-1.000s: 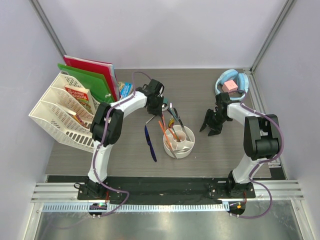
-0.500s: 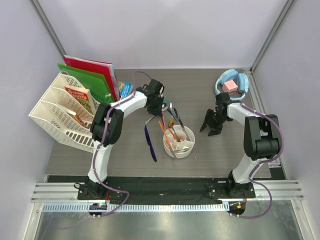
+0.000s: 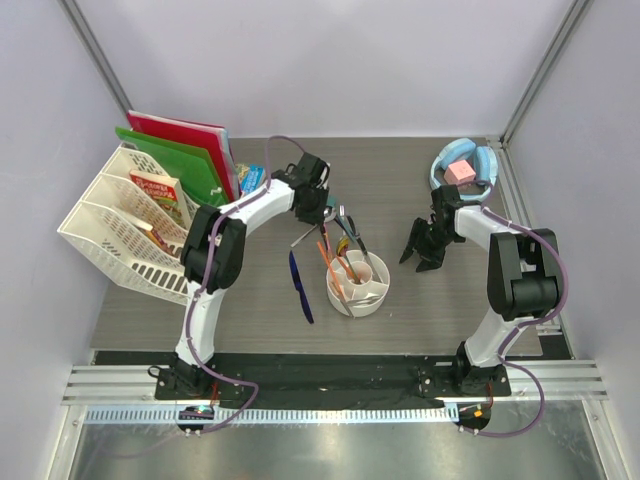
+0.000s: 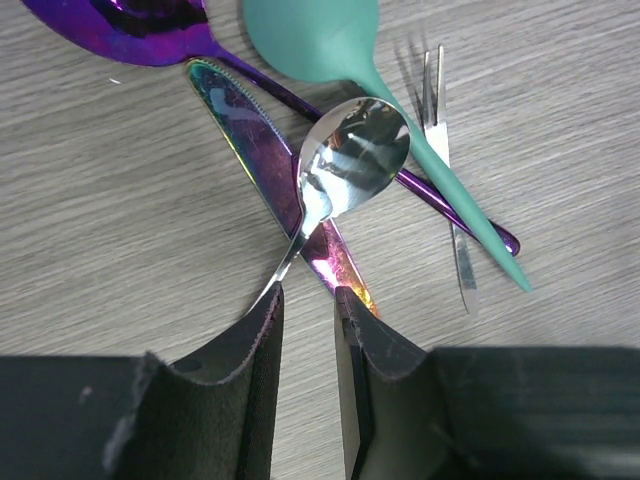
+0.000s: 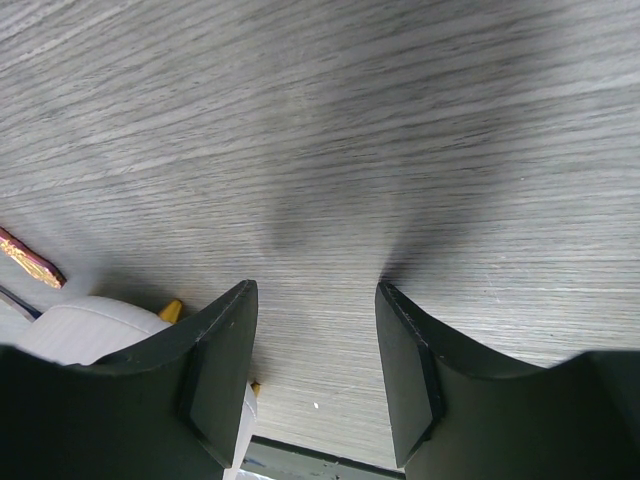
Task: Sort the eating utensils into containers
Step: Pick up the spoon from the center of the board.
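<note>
I take the white cup (image 3: pixel 368 306) as my mark. My left gripper (image 3: pixel 312 207) sits beyond the cup and a little to its left, low over a small heap of cutlery on the table (image 3: pixel 250 300). In its wrist view the fingers (image 4: pixel 255 380) stand a narrow slot apart with bare wood showing between them, so I read that gripper as slightly parted and clamping nothing. The silver spoon (image 4: pixel 352 162) lies slantwise, bowl pointing away from the fingers and to the right. Its handle runs back down-left and on past one fingertip, beneath the finger. It lies across the iridescent knife (image 4: pixel 250 140), whose long axis takes the opposite diagonal. The purple spoon (image 4: pixel 120 25) and teal spoon (image 4: pixel 320 35) have their bowls farthest from the gripper and their handles slant down to the right. The silver fork (image 4: pixel 442 150) points nearly straight away, tines far. The dark blue knife (image 3: pixel 300 285) lies flat just left of the cup, its length running roughly toward me and away. Orange chopsticks (image 3: pixel 327 255) stand in the cup, leaning out over its far-left rim. My right gripper (image 3: pixel 420 258) is to the cup's right, apart from it, jaws spread wide over bare wood.
</note>
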